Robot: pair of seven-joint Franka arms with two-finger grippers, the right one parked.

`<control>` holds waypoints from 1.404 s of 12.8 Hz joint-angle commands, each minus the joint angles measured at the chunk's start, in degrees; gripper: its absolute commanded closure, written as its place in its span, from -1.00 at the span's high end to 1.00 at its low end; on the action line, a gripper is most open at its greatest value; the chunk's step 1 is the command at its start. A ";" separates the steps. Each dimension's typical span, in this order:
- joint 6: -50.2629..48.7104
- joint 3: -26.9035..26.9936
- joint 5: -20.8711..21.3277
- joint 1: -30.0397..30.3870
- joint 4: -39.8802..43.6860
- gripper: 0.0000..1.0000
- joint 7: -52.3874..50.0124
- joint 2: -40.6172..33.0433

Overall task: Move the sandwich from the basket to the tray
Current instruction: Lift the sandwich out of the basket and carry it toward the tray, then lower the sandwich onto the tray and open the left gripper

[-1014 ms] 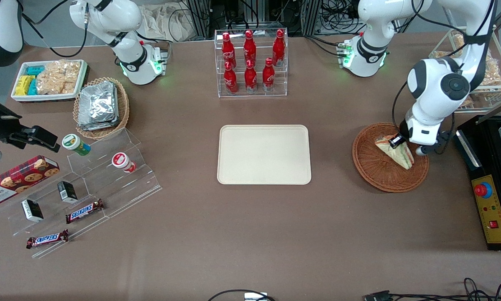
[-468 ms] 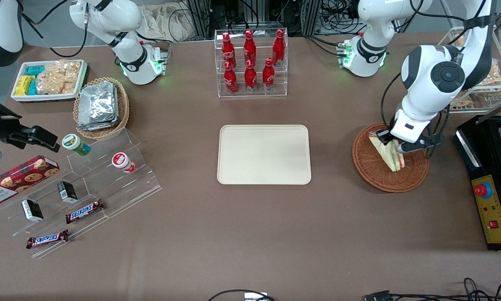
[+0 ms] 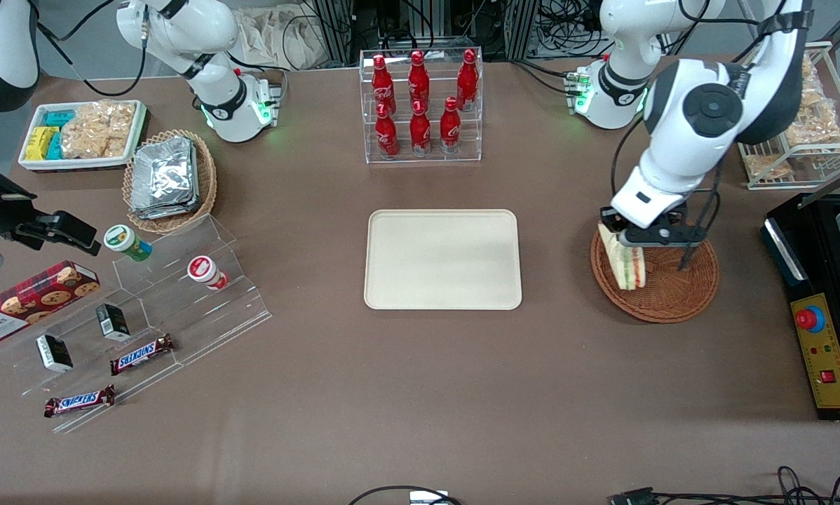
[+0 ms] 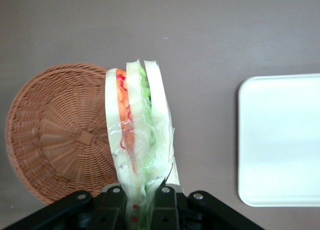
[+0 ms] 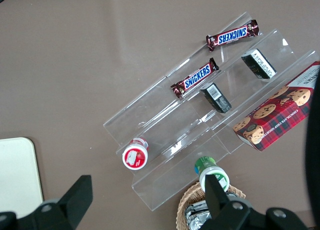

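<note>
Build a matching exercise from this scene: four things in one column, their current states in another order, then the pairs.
Things:
1. sandwich
2. basket
3. tray
4. gripper

States:
A. bare, in the middle of the table
B. shut on the wrapped wedge
C. hanging over the wicker rim
D. woven, nothing lying in it

Pairs: 1-C, 2-D, 3-A, 4-B

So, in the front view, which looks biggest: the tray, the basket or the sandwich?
1. Tray
2. Basket
3. Sandwich, held up by the gripper over the basket's edge, so nearer the camera, yet clearly smallest.
</note>
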 commanded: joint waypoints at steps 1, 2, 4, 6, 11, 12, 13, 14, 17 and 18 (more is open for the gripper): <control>-1.21 -4.17 -0.49 -0.13 2.73 -0.80 -1.20 1.82; -1.12 -6.10 -0.40 -0.13 3.78 -0.80 -3.39 3.04; -1.12 -9.53 0.12 -0.13 5.98 -0.80 -6.47 5.85; -0.95 -12.43 1.00 -0.13 6.78 -0.80 -8.42 8.14; 0.72 -15.17 2.32 -1.88 8.10 -0.77 -10.52 13.06; 1.68 -15.17 4.15 -2.06 8.10 -0.77 -11.84 14.29; 2.13 -15.17 5.82 -2.94 8.19 -0.77 -14.03 16.05; 2.91 -15.17 7.58 -4.69 8.45 -0.77 -16.05 17.72; 5.12 -15.17 14.17 -7.07 8.63 -0.77 -23.08 22.38; 5.73 -15.17 15.49 -7.34 8.72 -0.78 -24.06 23.78</control>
